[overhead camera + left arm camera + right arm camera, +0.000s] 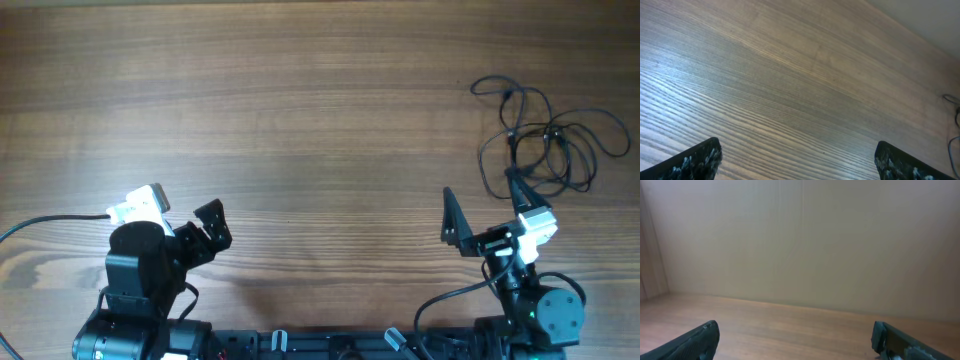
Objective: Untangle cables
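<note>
The cables [548, 132] are thin black cords looped in a loose tangle on the wooden table [300, 120] at the far right. My right gripper [483, 202] stands open just in front of the tangle, and one of its fingertips [516, 186] overlaps the tangle's near edge in the overhead view, though it is high above the table. Nothing lies between its fingers, and the right wrist view shows only bare table and wall between them [796, 339]. My left gripper [207, 232] is open at the near left, far from the cables. In the left wrist view its gripper [797, 160] frames bare wood, with a bit of cable [955, 117] at the right edge.
Thicker black arm cables [40, 226] run off the left arm at the near left edge. The arm bases [300, 345] line the near edge of the table. A pale wall [800, 240] rises beyond the table's far edge.
</note>
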`<state>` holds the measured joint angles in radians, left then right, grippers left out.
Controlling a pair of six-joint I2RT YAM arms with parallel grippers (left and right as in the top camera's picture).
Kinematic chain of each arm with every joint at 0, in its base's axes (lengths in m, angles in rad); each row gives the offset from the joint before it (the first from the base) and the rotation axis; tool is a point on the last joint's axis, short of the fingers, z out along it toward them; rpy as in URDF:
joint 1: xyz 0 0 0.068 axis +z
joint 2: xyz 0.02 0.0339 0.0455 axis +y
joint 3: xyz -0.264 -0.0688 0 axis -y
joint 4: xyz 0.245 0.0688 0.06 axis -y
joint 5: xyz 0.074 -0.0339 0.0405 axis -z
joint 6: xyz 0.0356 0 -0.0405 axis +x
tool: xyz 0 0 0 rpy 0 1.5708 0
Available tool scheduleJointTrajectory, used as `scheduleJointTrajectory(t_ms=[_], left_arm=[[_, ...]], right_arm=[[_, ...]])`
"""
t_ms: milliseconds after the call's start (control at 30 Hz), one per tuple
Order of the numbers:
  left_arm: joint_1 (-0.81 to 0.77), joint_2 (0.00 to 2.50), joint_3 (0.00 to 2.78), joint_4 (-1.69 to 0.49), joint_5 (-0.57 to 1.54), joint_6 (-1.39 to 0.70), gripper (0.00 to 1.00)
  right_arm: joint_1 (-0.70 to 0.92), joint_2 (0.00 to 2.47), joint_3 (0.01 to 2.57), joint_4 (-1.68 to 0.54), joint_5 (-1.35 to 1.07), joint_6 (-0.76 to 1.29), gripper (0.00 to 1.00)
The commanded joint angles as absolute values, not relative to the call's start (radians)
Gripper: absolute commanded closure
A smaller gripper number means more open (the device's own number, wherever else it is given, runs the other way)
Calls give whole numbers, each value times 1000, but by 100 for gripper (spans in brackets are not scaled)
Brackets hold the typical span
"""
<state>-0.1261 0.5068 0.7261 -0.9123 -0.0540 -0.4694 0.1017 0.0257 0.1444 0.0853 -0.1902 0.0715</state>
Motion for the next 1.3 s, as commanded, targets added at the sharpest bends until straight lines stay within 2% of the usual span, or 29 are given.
scheduleJointTrajectory(t_ms=[0, 200, 400, 667, 1267], left_arm=[[-120, 504, 720, -910, -57, -479, 0], [-120, 504, 720, -910, -57, -479, 0], [-120, 504, 720, -910, -57, -479, 0], [-120, 504, 720, -910, -57, -479, 0], [-120, 504, 720, -910, -57, -479, 0]], right_arm=[[105, 3, 95, 155, -171, 52, 0], [105, 3, 2, 273, -119, -4, 0], [80, 3, 5, 207, -119, -142, 0], [20, 3, 5, 10, -125, -101, 0], [19, 3, 5, 1, -52, -23, 0]])
